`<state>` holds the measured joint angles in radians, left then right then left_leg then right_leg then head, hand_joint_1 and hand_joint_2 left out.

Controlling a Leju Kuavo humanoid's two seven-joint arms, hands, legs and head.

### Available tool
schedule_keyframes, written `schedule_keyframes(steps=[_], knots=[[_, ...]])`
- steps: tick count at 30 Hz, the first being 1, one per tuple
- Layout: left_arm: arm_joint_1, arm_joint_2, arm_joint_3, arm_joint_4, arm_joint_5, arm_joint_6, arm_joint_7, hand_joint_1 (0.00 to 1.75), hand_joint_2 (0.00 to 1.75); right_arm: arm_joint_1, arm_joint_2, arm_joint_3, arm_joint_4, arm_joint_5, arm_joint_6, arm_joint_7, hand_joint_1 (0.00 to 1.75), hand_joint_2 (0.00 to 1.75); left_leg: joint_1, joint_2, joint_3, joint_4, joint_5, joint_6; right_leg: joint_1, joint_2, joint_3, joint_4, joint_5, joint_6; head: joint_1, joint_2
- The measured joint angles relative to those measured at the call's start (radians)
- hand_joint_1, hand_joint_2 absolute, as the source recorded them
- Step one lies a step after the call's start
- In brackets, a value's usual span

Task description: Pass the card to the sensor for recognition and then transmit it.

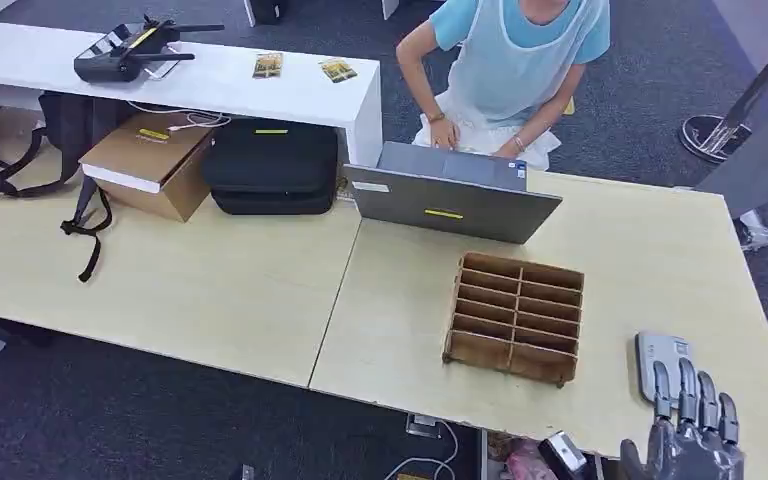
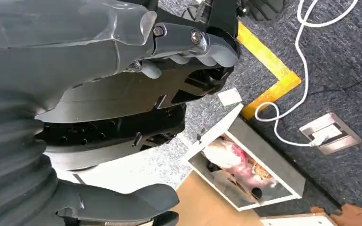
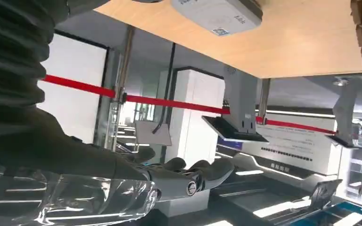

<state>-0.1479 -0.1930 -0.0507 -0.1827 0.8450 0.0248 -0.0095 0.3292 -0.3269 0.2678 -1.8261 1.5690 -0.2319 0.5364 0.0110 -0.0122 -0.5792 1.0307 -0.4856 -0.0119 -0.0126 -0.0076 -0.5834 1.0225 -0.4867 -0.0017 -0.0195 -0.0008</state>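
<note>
The left hand [image 2: 122,117] hangs down beside the robot's body above the floor. Its fingers [image 2: 202,47] are loose and apart from the thumb, with nothing between them, so it's no help right now.

On the table, the wooden slotted rack [image 1: 516,315] sits off to the left of the right hand's fingertips and a bit beyond them, and I can't make out a card in any slot. Honestly I can't find the card near either hand. Two small printed slips [image 1: 268,65] lie way out on the white counter [image 1: 290,95], far past the fingers, and I can't tell if those are it.

The grey sensor [image 1: 662,362] lies just ahead of the right hand's fingers [image 1: 682,392], not touching them. The right hand [image 1: 688,430] is released, fingers straight and slightly spread, grasping nothing.

My worry is that the hand reaches the sensor empty, so nothing gets recognised. It could also nudge the sensor, which sits close to the table [image 1: 650,250] edge. Reaching back toward the rack, it could clip the rack wall and shove the whole thing.
</note>
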Motion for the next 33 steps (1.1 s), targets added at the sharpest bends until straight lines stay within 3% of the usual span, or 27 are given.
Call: schedule_keyframes(steps=[7, 18, 33], knots=[[0.0, -0.003, 0.0, 0.0, -0.002, 0.0, 0.0, 0.0, 1.75, -0.044, 0.004, 0.06, 0.017, 0.0, 0.027, -0.005, 0.0, 1.75, 0.0, 0.0, 0.0, 0.0, 0.0, 0.0, 0.0, 0.0, 0.0, 0.0, 0.0, 0.0, 0.0, 0.0], [-0.009, -0.013, 0.0, 0.0, -0.023, 0.002, 0.0, 0.0, 1.75, -0.175, 0.066, 0.163, 0.12, 0.0, 0.071, -0.006, 0.0, 1.75, 0.0, 0.0, 0.0, 0.0, 0.001, 0.0, 0.0, 0.0, 0.0, 0.0, 0.0, 0.0, 0.0, 0.0], [-0.014, -0.018, 0.0, 0.0, -0.04, 0.002, 0.0, 0.0, 1.75, -0.249, 0.128, 0.173, 0.258, 0.0, 0.092, 0.004, 0.0, 1.75, 0.0, 0.0, 0.0, 0.0, 0.001, 0.0, 0.0, 0.0, 0.0, 0.0, 0.0, 0.0, 0.0, 0.0]])
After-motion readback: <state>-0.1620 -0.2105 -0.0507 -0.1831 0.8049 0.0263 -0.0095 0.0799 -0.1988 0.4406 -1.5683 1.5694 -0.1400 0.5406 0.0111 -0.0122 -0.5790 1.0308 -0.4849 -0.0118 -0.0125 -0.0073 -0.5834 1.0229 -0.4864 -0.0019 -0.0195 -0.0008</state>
